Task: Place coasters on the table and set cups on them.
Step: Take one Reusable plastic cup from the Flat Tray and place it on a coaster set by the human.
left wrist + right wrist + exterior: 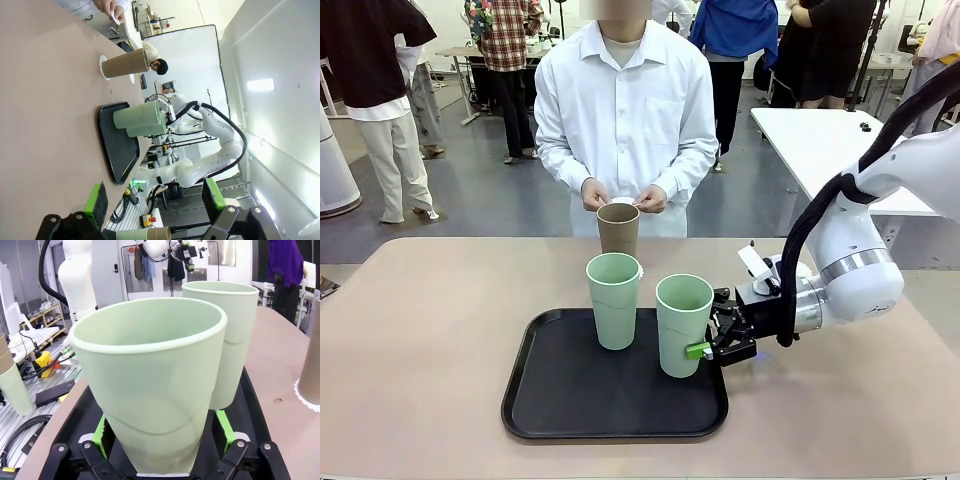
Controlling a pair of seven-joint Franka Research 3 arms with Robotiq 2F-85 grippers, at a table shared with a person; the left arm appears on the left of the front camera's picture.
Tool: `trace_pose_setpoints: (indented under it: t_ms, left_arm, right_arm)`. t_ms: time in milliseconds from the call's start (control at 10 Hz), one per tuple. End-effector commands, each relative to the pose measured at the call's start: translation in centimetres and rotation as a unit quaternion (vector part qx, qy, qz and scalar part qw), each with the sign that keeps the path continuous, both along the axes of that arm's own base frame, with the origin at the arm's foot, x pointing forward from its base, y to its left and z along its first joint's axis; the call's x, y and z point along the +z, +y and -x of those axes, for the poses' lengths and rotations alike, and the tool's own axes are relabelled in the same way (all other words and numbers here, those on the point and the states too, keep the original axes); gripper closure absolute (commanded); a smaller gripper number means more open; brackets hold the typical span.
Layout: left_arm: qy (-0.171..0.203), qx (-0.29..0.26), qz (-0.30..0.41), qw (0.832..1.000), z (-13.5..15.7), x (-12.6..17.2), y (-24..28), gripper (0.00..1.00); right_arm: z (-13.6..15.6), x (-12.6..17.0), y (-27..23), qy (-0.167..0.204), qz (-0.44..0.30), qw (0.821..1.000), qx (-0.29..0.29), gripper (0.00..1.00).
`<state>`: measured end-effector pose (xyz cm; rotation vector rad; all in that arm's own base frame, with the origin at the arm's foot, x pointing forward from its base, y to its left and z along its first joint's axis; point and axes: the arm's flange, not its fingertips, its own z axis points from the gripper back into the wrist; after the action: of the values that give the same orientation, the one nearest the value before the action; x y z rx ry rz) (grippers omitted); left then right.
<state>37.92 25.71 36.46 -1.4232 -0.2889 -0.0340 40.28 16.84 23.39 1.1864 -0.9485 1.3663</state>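
– Closest to the lens, a pale mint cup (150, 390) is seen between the green pads (102, 432) of the right gripper (162, 440). Has it been gripped?

– Not yet, it is judged. The jaws are spread wide and set astride the cup's lower part, and a gap is seen at one pad. The cup is stood in the black tray (550, 400), near its right edge, with the other mint cup (614, 300) just beside it, farther in.

– What of the task is done?

– The tan-brown cup (618, 228) is already set on a lacy coaster (102, 65) on the table (420, 330), beyond the tray and in front of the person. Something small and white is held in the person's hands (595, 193). It may be another coaster, but that cannot be told for sure.

– Which step is in hand, then?

– The taking of the next cup. The jaws must be closed on it, and it must be lifted straight up, so that the tray's lip is cleared and the neighbour is not knocked. A coaster has to be laid before it can be set down.

– And the left gripper (154, 200)?

– Held open and empty, well apart from the tray.
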Motion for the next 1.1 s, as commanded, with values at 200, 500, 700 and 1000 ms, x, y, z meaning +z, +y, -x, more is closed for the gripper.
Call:
trace_pose_setpoints:
  t_ms: [200, 500, 700, 1000]
  left_arm:
    - [-0.007, 0.000, 0.004, 1.000, 0.0, 0.2, 0.1, 0.00]
    - [-0.007, 0.000, 0.004, 1.000, 0.0, 0.2, 0.1, 0.00]
    - [-0.007, 0.000, 0.004, 1.000, 0.0, 0.2, 0.1, 0.00]
    - [-0.007, 0.000, 0.004, 1.000, 0.0, 0.2, 0.1, 0.00]
  right_arm:
    - [-0.4, -0.9, 2.0, 0.001, -0.005, 1.000, -0.002, 0.00]
    - [-0.6, -0.7, 1.4, -0.002, -0.018, 1.000, -0.012, 0.59]
    - [-0.3, -0.2, 1.1, -0.003, -0.014, 1.000, -0.017, 1.00]
    - [1.8, 7.3, 0.8, 0.049, -0.010, 0.998, -0.031, 0.75]
